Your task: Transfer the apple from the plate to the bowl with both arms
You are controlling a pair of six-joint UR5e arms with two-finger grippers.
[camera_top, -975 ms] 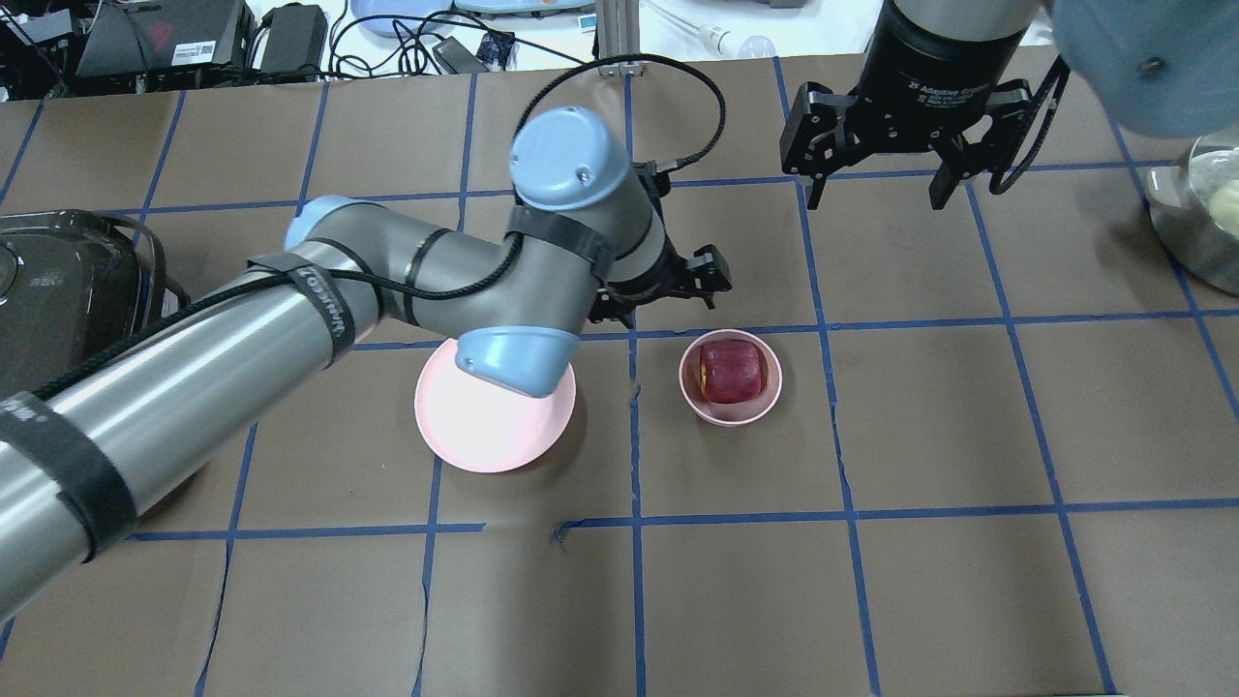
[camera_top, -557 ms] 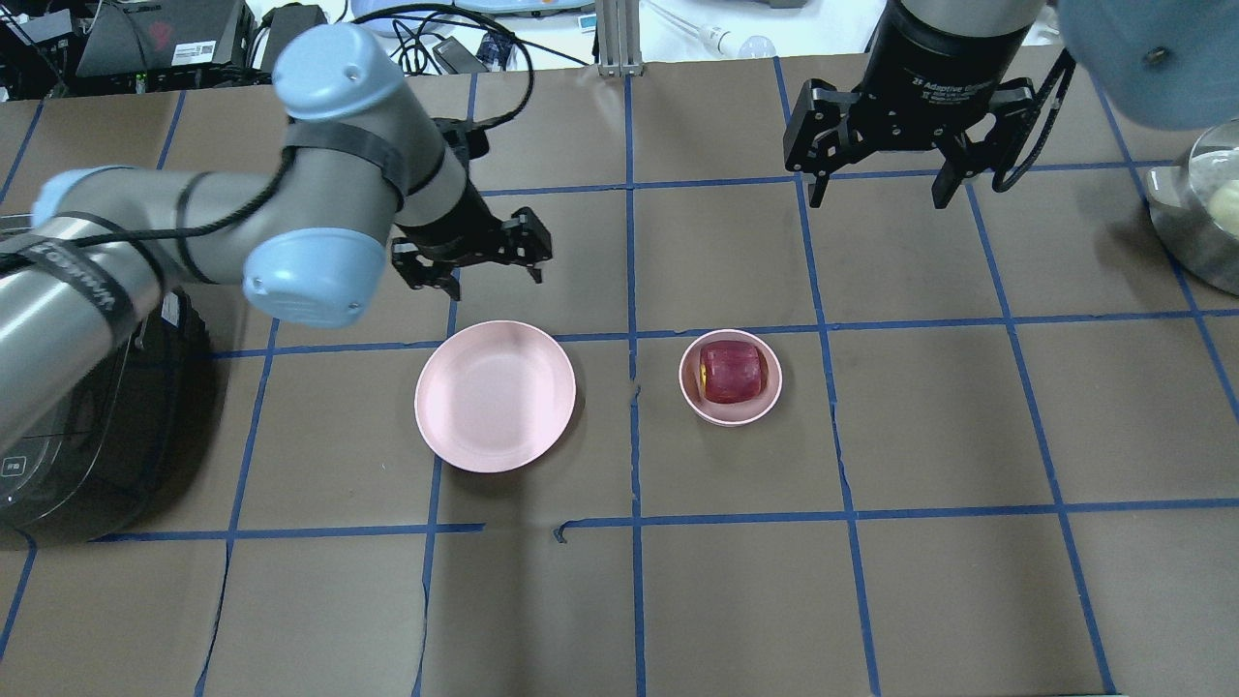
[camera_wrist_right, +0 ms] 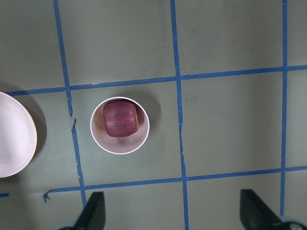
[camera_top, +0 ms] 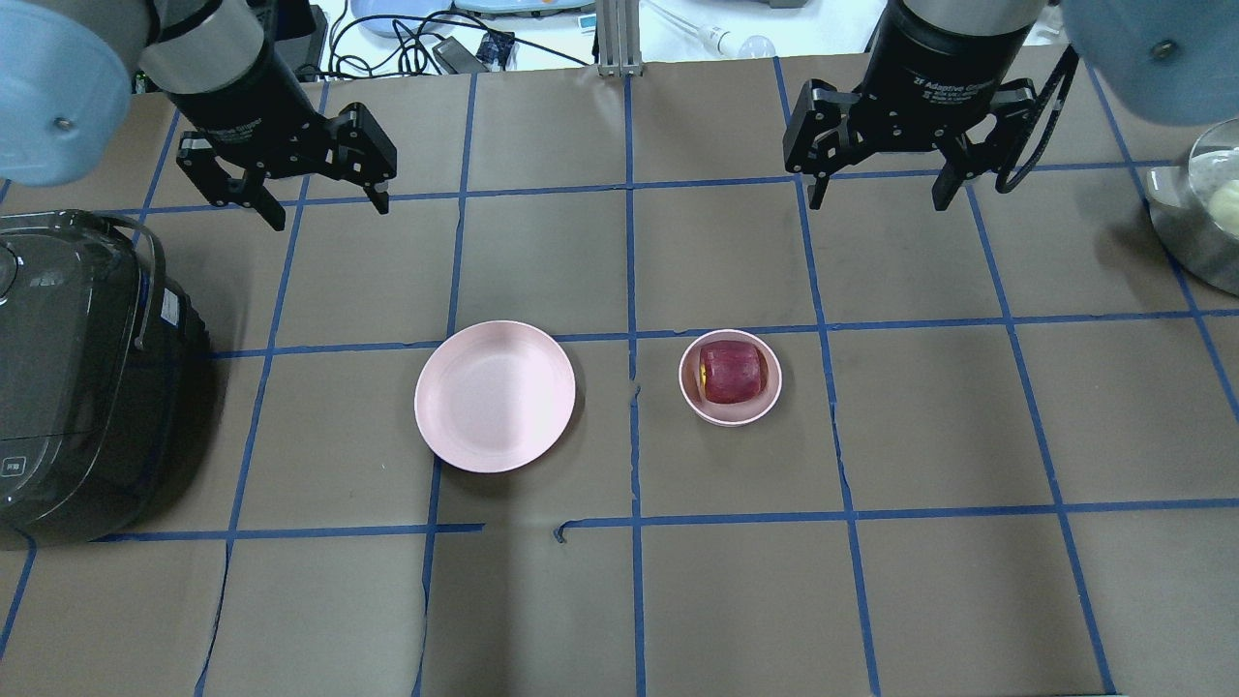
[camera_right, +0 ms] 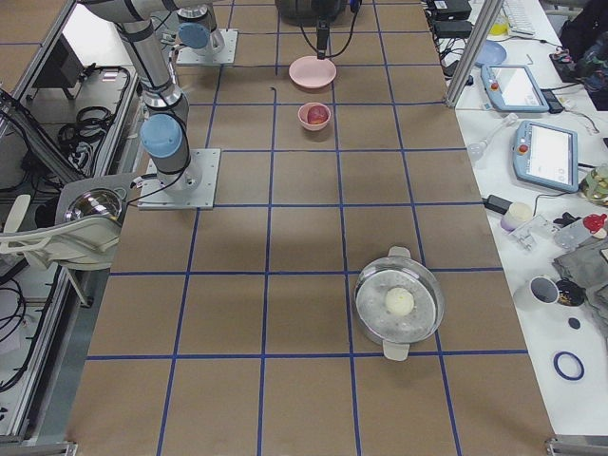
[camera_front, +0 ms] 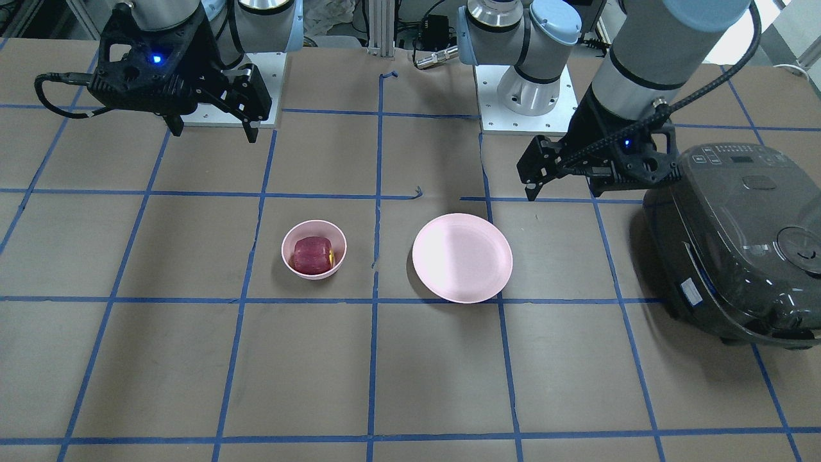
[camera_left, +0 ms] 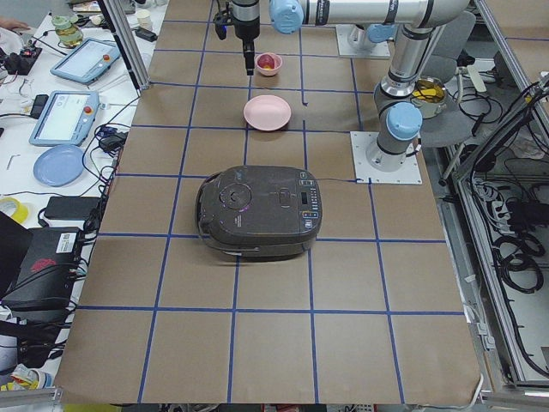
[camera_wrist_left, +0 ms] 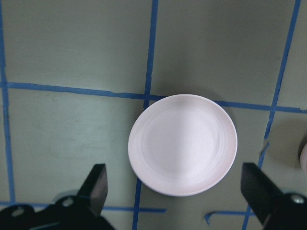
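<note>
The dark red apple (camera_top: 733,373) lies in the small pink bowl (camera_top: 730,417), right of the table's centre. The wide pink plate (camera_top: 495,396) lies bare to the bowl's left. My left gripper (camera_top: 329,208) hangs open and empty, high over the far left of the table, beyond the plate. My right gripper (camera_top: 877,198) hangs open and empty, high over the far right, beyond the bowl. The left wrist view looks down on the plate (camera_wrist_left: 182,151). The right wrist view looks down on the apple (camera_wrist_right: 121,118) in the bowl (camera_wrist_right: 120,151).
A black rice cooker (camera_top: 77,387) stands at the table's left edge, close to the left arm. A metal pot (camera_top: 1200,213) with a pale round thing in it sits at the far right edge. Blue tape lines grid the brown table.
My left arm has swung from beside the bowl back to the far left, and its open gripper has uncovered the plate. The right gripper, apple and bowl have not moved.
</note>
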